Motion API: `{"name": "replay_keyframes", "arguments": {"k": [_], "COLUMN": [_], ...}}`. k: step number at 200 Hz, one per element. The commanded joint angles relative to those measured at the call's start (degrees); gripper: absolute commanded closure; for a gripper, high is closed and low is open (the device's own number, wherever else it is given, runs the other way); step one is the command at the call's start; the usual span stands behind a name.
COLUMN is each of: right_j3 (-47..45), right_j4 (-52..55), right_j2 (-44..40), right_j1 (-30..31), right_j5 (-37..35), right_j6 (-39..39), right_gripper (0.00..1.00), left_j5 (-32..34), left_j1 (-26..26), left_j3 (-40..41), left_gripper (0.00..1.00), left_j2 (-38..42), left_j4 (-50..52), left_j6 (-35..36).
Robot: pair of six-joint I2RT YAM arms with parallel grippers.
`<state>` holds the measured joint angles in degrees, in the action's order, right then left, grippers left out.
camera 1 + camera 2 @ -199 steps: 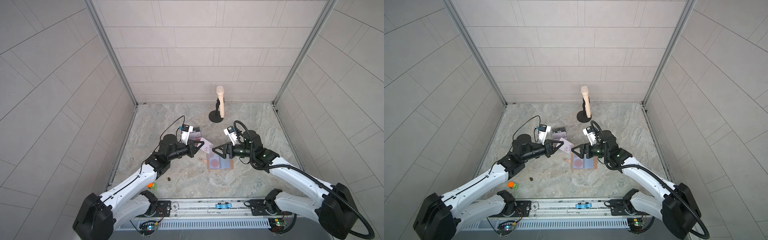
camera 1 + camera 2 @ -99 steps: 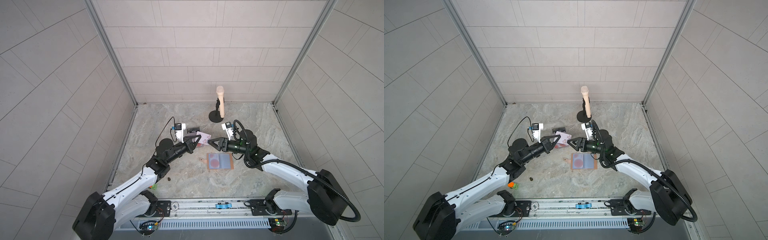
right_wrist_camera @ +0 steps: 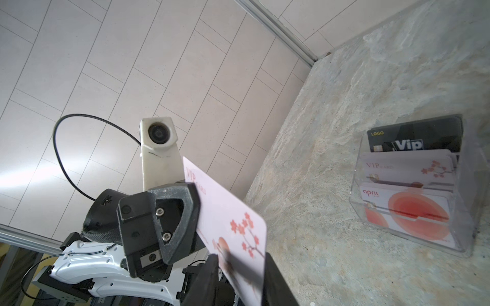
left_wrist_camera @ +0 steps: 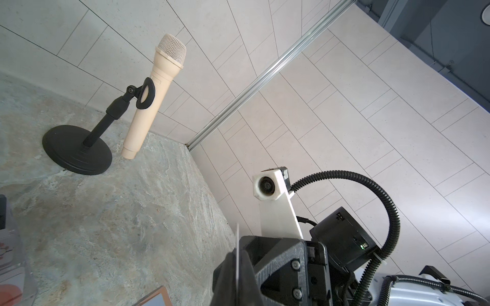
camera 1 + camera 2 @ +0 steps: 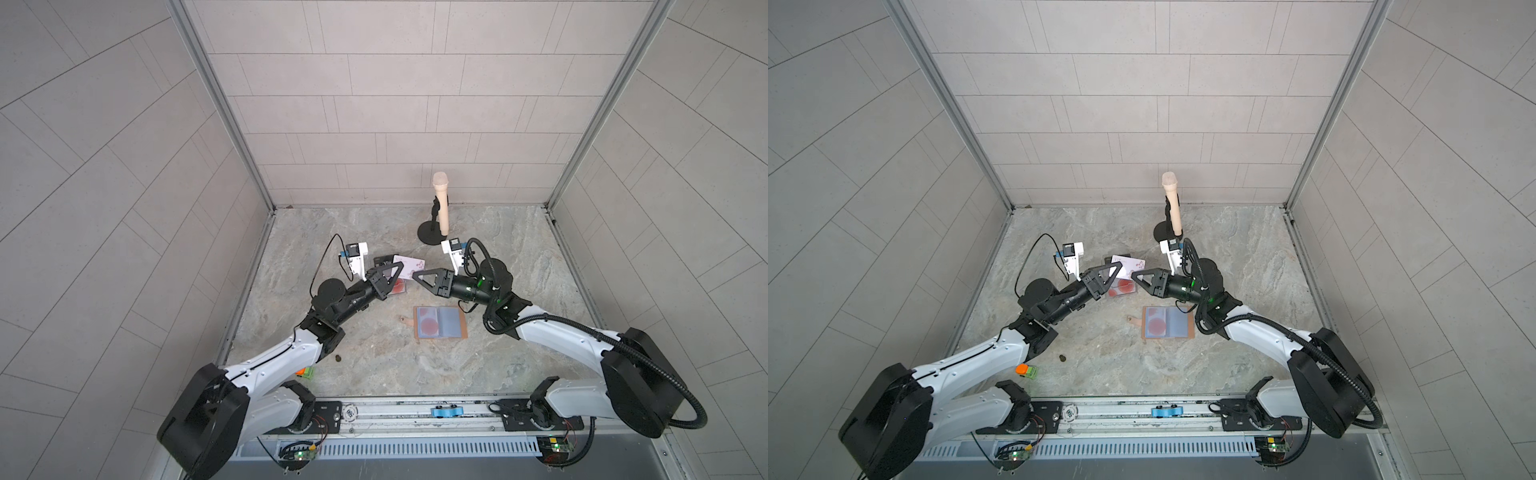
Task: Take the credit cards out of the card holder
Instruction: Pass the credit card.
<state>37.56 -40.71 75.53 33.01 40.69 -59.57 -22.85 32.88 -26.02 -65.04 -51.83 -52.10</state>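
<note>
The left gripper (image 5: 395, 271) pinches a glossy pale pink card (image 3: 233, 212) printed "VIP CARD" with red blossoms, near the clear plastic box (image 3: 468, 227) (its tiers read "LOGO Vip" on black, "VIP CARD", "april"). The right gripper (image 5: 417, 277) has its black fingers narrowly either side of that card's corner, and I cannot tell whether they touch it. The tan leather card holder (image 5: 451, 323) lies open flat on the marble table (image 5: 498, 249), with a red-circled card (image 5: 428, 327) in its bluish sleeve.

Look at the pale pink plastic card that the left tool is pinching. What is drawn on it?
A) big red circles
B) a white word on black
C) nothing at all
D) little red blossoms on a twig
D: in the right wrist view, the pale pink plastic card clamped in the left tool shows small red blossoms on a dark twig.
</note>
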Motion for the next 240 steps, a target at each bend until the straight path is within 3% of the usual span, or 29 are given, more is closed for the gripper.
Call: {"name": "replay_keyframes", "arguments": {"k": [1, 59, 100, 128, 152, 164, 186, 212, 240], "right_j3": [0.5, -1.0, -1.3, -1.4, -1.3, -0.9, -0.2, 1.7, 4.9], "right_j4": [-5.6, -13.4, -15.4, -15.7, -13.8, -9.6, 2.0, 17.6, 33.8], "right_j2": [-0.8, 0.1, 0.4, 0.7, -0.4, -1.7, -6.0, -11.5, -14.2], "right_j1": [0.3, 0.3, 0.4, 0.2, -0.1, -0.6, -1.1, -1.2, -1.2], "right_j5": [0.5, 0.7, 0.7, 1.0, 2.7, 4.6, 7.0, 9.7, 13.1], "right_j6": [-2.3, -5.8, -6.5, -6.7, -5.2, -2.6, 5.6, 16.5, 28.0], "right_gripper": [0.73, 0.80, 0.93, 1.00, 1.00, 1.00, 1.00, 1.00, 1.00], "left_j5": [-0.2, -0.3, -2.3, -3.2, -4.2, -5.8, -8.6, -9.6, -15.5], "left_j1": [-0.4, -0.4, -0.4, -0.4, -0.5, -0.7, -1.4, -1.4, -2.7], "left_j3": [1.1, 2.1, 1.8, 1.8, 2.0, 1.5, -0.8, -7.5, -14.6], "left_gripper": [1.00, 1.00, 0.96, 0.81, 0.61, 0.51, 0.45, 0.37, 0.33], "left_j2": [-0.6, -2.9, -2.9, -2.1, 0.1, 1.8, 6.9, 13.0, 14.5], "left_j4": [-5.8, -11.4, -12.0, -11.4, -8.1, -4.1, 9.6, 34.5, 51.1], "left_j6": [-1.8, -4.5, -4.5, -3.9, -1.6, 0.7, 7.1, 21.0, 31.8]}}
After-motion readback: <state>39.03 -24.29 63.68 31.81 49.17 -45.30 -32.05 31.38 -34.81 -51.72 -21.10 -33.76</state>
